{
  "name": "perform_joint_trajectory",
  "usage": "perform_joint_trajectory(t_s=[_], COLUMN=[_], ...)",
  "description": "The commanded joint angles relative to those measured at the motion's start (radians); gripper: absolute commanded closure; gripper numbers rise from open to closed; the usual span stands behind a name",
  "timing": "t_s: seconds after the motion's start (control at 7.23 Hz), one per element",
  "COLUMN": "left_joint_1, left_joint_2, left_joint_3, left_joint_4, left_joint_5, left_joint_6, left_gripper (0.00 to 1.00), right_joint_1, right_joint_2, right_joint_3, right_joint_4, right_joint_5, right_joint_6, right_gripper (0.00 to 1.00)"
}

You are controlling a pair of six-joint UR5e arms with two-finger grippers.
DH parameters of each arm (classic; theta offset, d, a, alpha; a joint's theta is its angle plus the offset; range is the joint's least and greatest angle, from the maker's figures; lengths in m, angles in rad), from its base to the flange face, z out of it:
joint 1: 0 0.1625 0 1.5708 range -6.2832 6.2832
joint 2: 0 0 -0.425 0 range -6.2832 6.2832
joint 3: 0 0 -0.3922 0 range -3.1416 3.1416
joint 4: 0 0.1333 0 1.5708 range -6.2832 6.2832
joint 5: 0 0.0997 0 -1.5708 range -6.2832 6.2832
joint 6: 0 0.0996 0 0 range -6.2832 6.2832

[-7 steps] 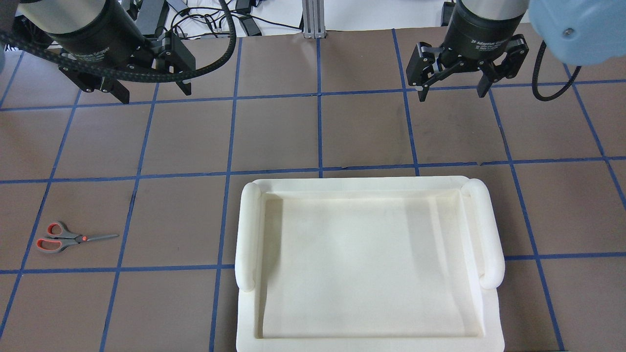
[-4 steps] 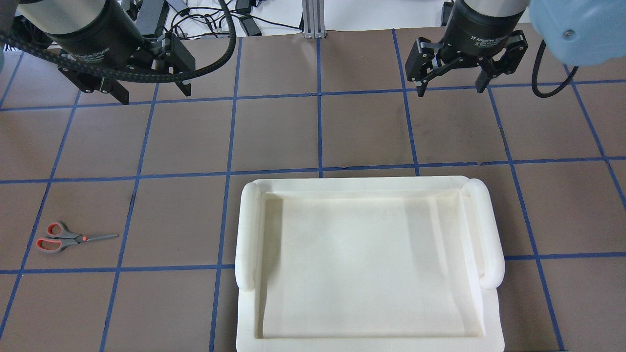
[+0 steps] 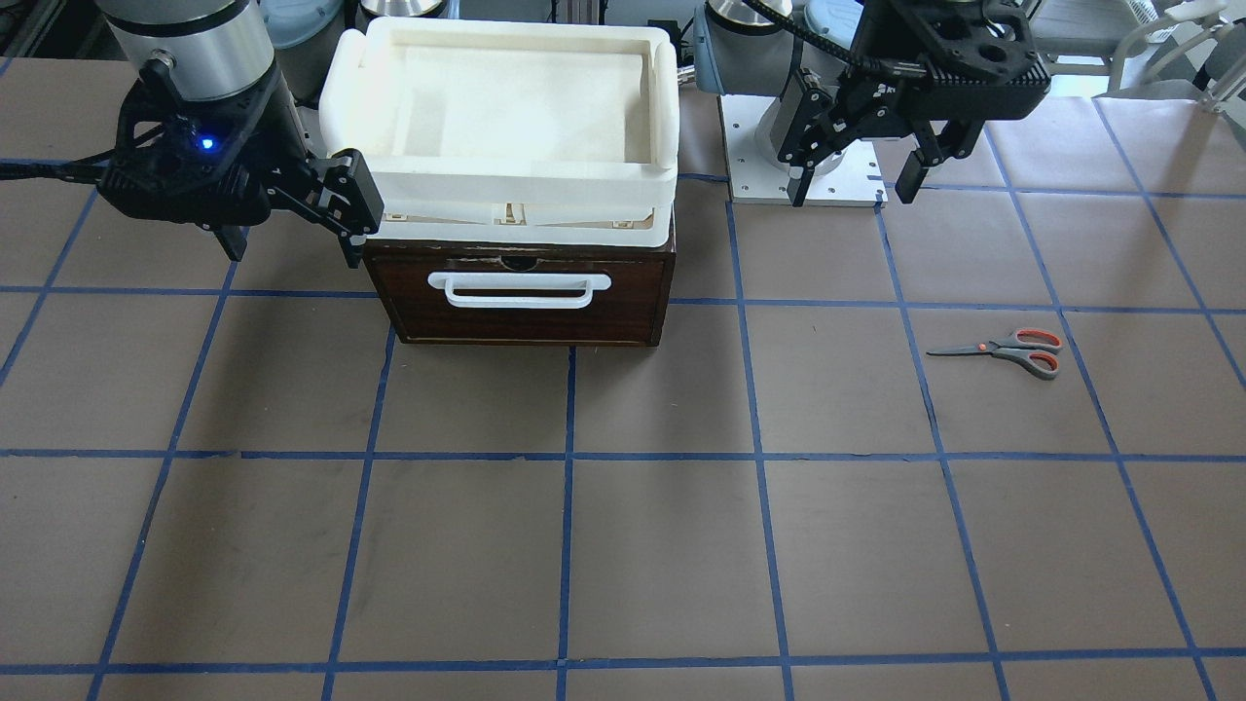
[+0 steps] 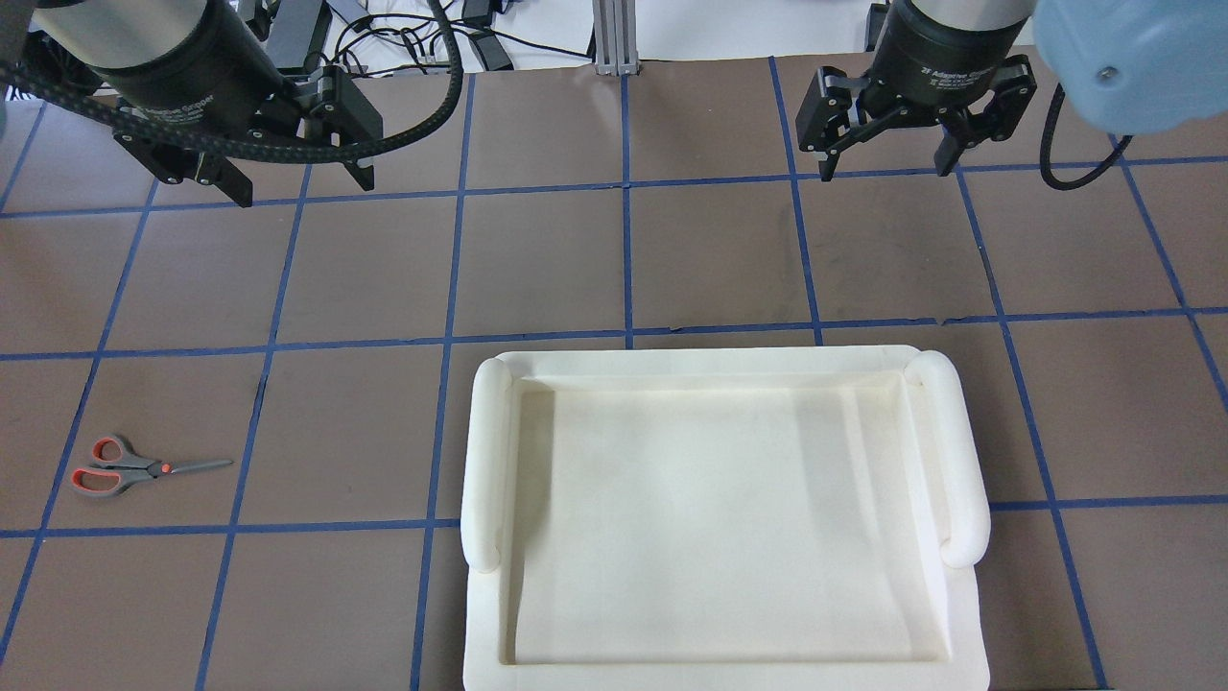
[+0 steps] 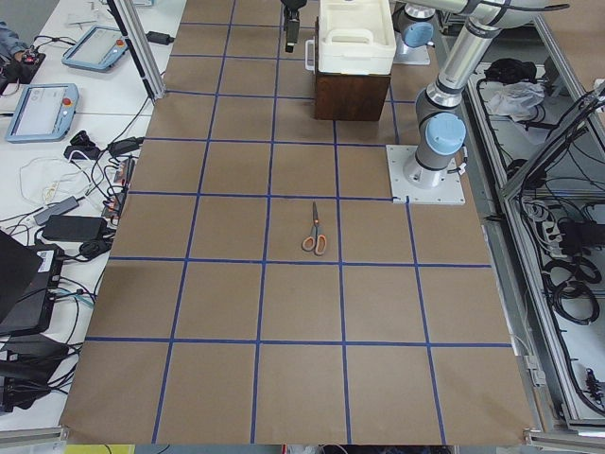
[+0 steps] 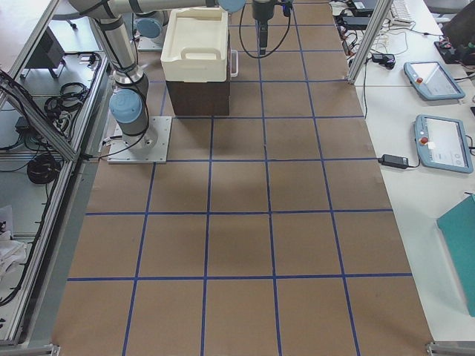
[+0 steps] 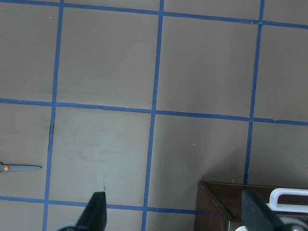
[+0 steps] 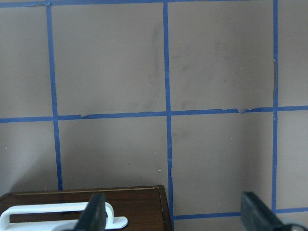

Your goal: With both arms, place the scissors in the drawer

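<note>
The scissors (image 4: 134, 468) lie flat on the table at the left, blades pointing right; they also show in the front view (image 3: 1003, 349), the left side view (image 5: 315, 232), and as a blade tip in the left wrist view (image 7: 19, 168). The dark brown drawer (image 3: 526, 321) is shut, with its white bar handle (image 3: 519, 289) on the front. My left gripper (image 4: 302, 189) is open and empty, high above the table and well beyond the scissors. My right gripper (image 4: 885, 171) is open and empty, beyond the drawer's right corner (image 8: 96, 204).
A white foam tray (image 4: 710, 360) sits on top of the drawer box and hides it from above. The left arm's base plate (image 3: 808, 185) stands beside the drawer. Cables and tablets (image 5: 43, 104) lie past the table's far edge.
My right gripper has moved a little away from the robot, toward the table's far edge. The left gripper and the scissors have not moved.
</note>
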Motion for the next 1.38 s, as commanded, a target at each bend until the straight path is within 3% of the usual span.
perform_joint_trajectory(t_s=[0.0, 0.28, 0.69, 1.25], left_joint_1=[0.0, 0.001, 0.006, 0.18], left_joint_2=[0.001, 0.002, 0.002, 0.002], left_joint_3=[0.0, 0.0, -0.002, -0.138], left_joint_4=[-0.003, -0.009, -0.009, -0.009], left_joint_5=[0.0, 0.001, 0.001, 0.003], left_joint_6=[0.0, 0.0, 0.029, 0.333], left_gripper=[0.0, 0.0, 0.0, 0.0], right_joint_1=[0.006, 0.016, 0.13, 0.24], right_joint_2=[0.014, 0.049, 0.126, 0.216], right_joint_3=[0.004, 0.004, 0.002, 0.004], right_joint_4=[-0.011, -0.013, -0.054, -0.054], right_joint_5=[0.004, 0.005, 0.005, 0.004], right_joint_6=[0.308, 0.499, 0.853, 1.185], right_gripper=[0.0, 0.0, 0.0, 0.0])
